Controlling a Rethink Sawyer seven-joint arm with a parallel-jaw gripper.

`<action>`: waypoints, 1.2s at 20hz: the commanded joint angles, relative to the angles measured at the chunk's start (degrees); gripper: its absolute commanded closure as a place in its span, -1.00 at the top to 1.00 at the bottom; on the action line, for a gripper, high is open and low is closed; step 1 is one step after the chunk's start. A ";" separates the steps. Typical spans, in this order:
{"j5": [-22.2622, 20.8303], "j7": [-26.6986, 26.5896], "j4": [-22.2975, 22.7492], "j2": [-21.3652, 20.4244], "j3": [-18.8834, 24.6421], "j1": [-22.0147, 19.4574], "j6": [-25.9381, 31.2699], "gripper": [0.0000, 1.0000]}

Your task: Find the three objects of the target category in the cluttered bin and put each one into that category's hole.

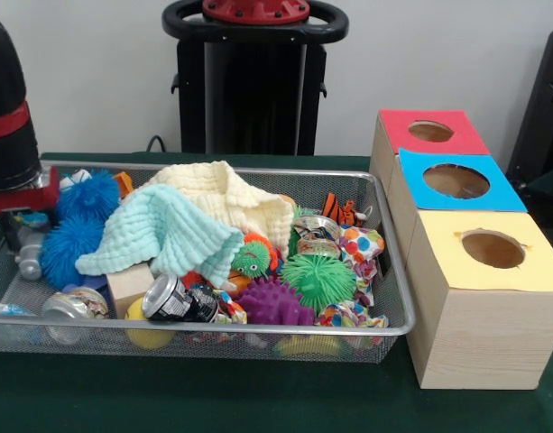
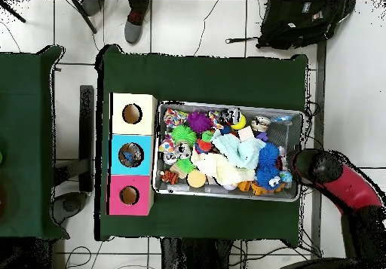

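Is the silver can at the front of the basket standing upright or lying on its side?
Lying on its side. The silver can shows its round top toward the camera, resting among toys in the wire basket.

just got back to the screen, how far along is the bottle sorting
Something already lies in the blue-topped box; the red-topped hole shows no bottle going in, though its inside is hidden. In hand: the arm is down at one end of the wire bin, over a clear bottle; I cannot tell whether the gripper holds it. Left: finding the bottles under the cloths and toys.
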 commanded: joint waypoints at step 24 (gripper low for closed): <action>-0.05 4.10 -4.45 -5.76 -0.31 4.27 11.21 1.00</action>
